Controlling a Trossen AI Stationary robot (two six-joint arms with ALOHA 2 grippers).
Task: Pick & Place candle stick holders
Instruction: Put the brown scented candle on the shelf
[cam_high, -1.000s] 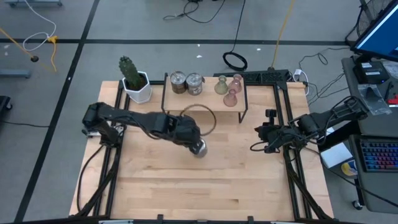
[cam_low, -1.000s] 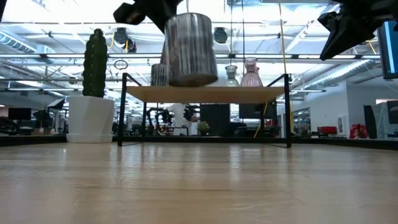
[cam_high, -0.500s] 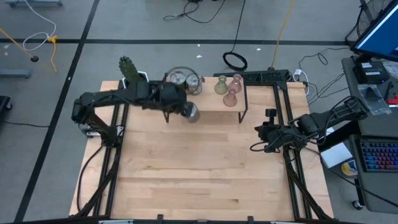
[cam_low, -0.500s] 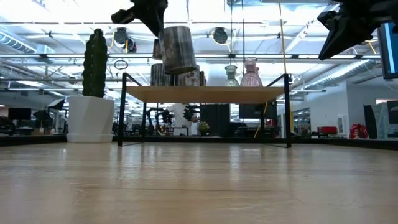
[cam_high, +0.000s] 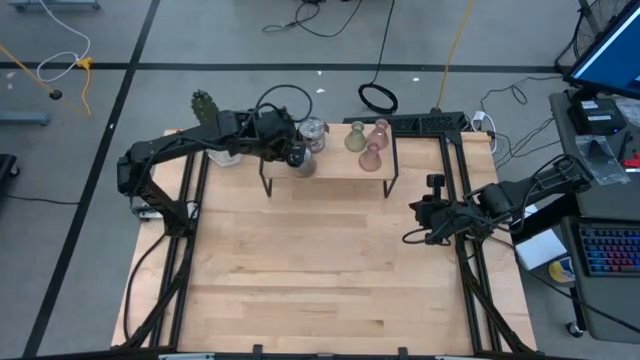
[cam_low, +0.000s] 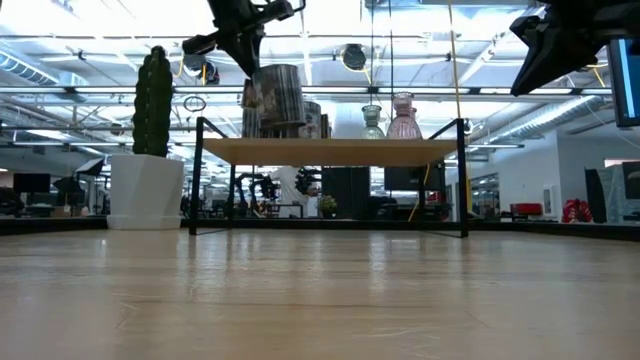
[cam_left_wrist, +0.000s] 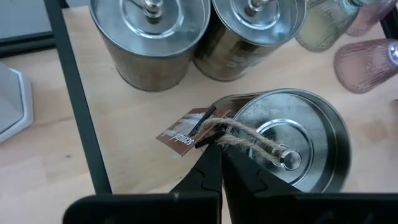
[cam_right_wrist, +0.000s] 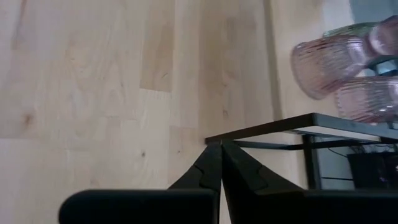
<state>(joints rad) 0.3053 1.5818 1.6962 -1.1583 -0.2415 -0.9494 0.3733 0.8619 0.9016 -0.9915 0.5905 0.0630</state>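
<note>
Left wrist view showed the left end effector (cam_left_wrist: 219, 144) clamped on the twine of a silver cup (cam_left_wrist: 283, 146) over the shelf (cam_high: 340, 163), two cups (cam_left_wrist: 149, 37) and three vases (cam_high: 368, 140) just beyond, so only release seemingly remained.

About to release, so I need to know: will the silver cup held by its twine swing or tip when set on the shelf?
Probably swings: the left gripper pinches only twine, not the silver cup. Its squat shape likely resists tipping on the shelf.

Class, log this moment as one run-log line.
left gripper: shut on twine of silver candle holder, over shelf | right gripper: shut, idle at table's right
</note>
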